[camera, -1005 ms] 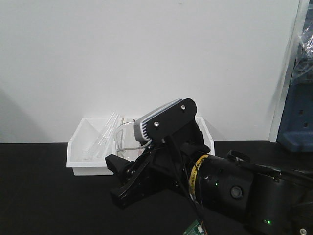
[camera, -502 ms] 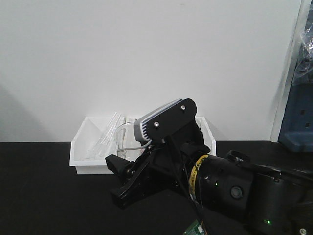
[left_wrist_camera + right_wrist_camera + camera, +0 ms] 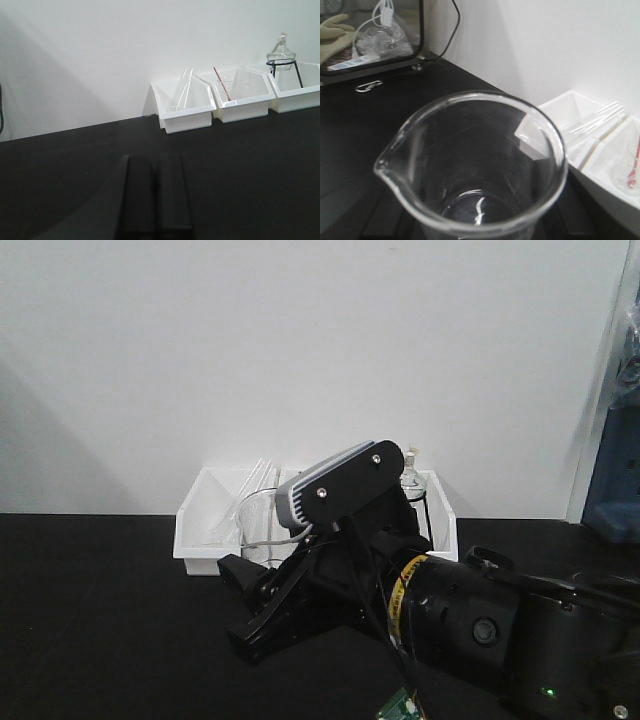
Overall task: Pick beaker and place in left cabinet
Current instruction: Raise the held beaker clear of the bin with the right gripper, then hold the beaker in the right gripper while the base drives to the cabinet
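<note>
Glass beaker (image 3: 475,165) sits clamped in the right claw (image 3: 240,605), seemingly clear of the black tabletop (image 3: 250,160); the left claw (image 3: 156,195) is closed and empty. Keep it upright, grip firm, and swing slowly, since a cabinet shows in the right wrist view.

All views face the wall (image 3: 300,340) and white bins (image 3: 186,121); right wrist looks closely into the beaker (image 3: 470,165).

Three white plastic bins (image 3: 186,121) sit in a row on the black table (image 3: 60,165), against the white wall (image 3: 100,50). Long glass tubes (image 3: 182,90) lean in the left one, a red rod (image 3: 221,84) in the middle, a round flask (image 3: 281,50) on a black tripod (image 3: 298,75) in the right.
</note>
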Tool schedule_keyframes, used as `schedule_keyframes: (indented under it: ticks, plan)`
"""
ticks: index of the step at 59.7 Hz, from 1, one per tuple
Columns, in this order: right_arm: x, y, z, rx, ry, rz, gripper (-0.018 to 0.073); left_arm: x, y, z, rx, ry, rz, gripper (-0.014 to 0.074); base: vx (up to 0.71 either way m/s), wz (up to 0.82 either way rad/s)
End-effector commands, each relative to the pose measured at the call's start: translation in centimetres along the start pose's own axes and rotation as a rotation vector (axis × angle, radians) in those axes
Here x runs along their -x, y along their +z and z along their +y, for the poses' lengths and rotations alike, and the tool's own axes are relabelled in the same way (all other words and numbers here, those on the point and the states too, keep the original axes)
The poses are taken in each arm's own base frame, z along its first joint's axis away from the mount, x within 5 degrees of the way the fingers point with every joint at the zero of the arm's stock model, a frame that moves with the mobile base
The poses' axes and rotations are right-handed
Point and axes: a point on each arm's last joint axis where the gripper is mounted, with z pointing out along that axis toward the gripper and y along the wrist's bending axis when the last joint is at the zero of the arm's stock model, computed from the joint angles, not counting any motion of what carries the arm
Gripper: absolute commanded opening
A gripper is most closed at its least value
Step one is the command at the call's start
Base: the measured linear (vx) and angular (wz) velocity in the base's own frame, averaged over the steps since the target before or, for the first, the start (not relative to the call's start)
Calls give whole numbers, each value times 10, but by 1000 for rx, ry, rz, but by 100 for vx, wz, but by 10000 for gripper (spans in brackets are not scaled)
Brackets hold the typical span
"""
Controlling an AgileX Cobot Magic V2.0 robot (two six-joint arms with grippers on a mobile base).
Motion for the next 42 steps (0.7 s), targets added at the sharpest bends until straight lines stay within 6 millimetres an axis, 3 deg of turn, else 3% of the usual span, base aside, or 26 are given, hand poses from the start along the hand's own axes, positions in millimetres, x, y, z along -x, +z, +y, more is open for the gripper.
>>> schedule_keyframes:
  ticks: [1, 42]
  plan:
    - [26, -13, -1, 19, 3, -110, -1, 3, -1, 0, 7, -6, -77, 1, -12, 14]
    - [26, -13, -1, 19, 3, -110, -1, 3, -1, 0, 7, -6, -77, 1, -10, 33]
